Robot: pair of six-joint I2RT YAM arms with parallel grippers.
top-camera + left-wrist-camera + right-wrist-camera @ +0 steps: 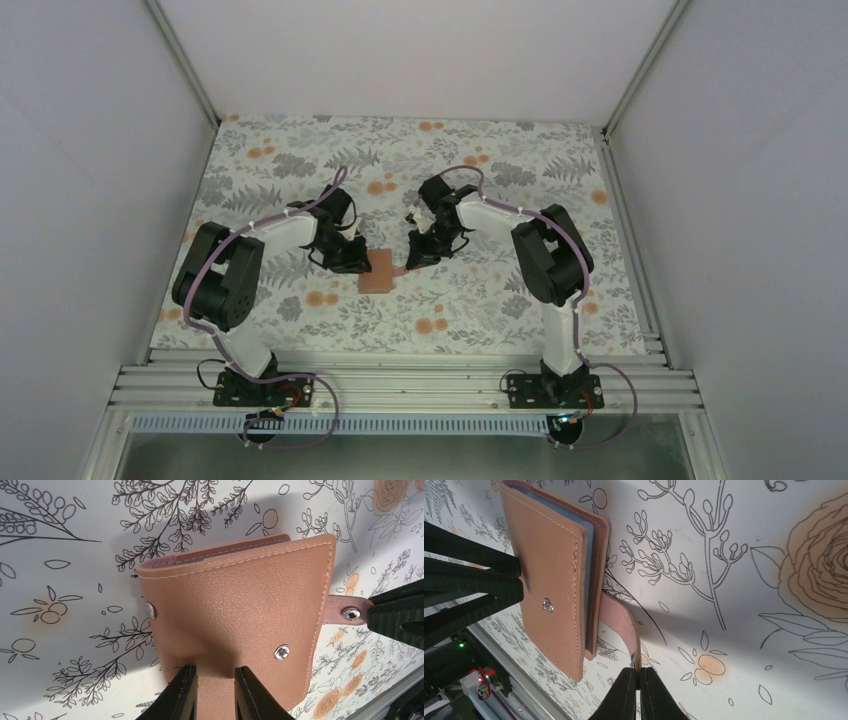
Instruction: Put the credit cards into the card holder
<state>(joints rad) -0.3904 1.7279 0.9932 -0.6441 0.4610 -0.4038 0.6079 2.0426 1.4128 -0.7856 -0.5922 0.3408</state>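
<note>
— Where does the card holder (pixel 378 271) sit?
— Flat on the floral counter (pixel 480 160), midway between the two arms. A bluish edge (pixel 586 555) shows between its tan covers. It is probably a card already inside, though I cannot count how many.
— Why are both arms on it?
— My guess is that the left pincer (pixel 216 675) presses on the holder's top cover to anchor it. The right pincer (pixel 640 672), its fingers pressed together on the end of the pink strap (pixel 621 622), holds the strap out to the side, either to free the flap or to bring it round to the snap.
— And the counts?
— One holder, one strap, three snap studs (pixel 281 651) and two pincers. I see no loose card in any view.
</note>
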